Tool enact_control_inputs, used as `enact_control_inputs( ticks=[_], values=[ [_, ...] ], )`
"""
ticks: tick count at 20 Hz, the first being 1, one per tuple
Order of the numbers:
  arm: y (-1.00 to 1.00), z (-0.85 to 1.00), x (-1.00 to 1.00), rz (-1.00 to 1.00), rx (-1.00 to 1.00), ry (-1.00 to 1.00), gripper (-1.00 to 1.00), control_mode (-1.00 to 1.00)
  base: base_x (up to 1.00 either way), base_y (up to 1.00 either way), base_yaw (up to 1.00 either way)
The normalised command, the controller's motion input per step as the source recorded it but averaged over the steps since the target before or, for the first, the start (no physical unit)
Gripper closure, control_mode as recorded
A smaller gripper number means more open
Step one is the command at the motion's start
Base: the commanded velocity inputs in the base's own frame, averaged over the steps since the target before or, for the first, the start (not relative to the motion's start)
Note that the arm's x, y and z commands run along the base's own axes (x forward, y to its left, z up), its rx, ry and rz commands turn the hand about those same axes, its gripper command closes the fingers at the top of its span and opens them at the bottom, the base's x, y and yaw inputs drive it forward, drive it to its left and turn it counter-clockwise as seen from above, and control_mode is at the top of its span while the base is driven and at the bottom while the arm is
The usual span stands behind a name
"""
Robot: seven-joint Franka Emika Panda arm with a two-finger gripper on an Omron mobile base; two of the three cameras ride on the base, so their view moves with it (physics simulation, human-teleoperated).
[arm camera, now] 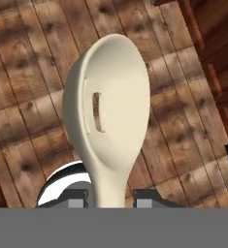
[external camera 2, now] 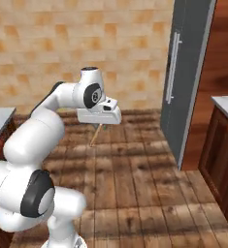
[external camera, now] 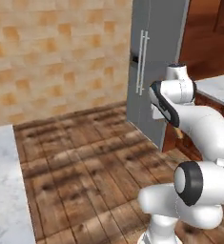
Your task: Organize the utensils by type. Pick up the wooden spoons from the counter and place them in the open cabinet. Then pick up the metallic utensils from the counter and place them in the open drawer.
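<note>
Hand view puts a slotted wooden spoon (arm camera: 109,111) upright between the gripper (arm camera: 109,197) fingers, pinched narrowly at the handle above the plank floor. That looks like mid-carry; next it needs the open cabinet shelf. Right base view adds the handle hanging under the hand beside the grey fridge (external camera 2: 186,82).

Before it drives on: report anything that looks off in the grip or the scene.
Nothing looks damaged or spilled. The gripper is shut on the wooden spoon by its handle, bowl pointing away, held over bare wooden floor. The slot in the spoon's bowl looks like design, not damage.
</note>
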Motion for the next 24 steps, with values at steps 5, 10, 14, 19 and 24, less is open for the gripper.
enact_control_inputs(
  ticks=[5,10,14,19,24],
  values=[
    [0.00,0.00,0.00,0.00,0.00,0.00,1.00,1.00,0.00,0.00,-1.00],
    [0.00,0.00,0.00,0.00,0.00,0.00,1.00,1.00,0.08,0.00,-0.99],
    [0.00,0.00,0.00,0.00,0.00,0.00,1.00,1.00,0.29,0.00,-0.91],
    [0.00,0.00,0.00,0.00,0.00,0.00,1.00,1.00,0.34,0.00,-0.88],
    [0.00,0.00,0.00,0.00,0.00,0.00,1.00,1.00,0.52,0.01,-0.71]
  ],
)
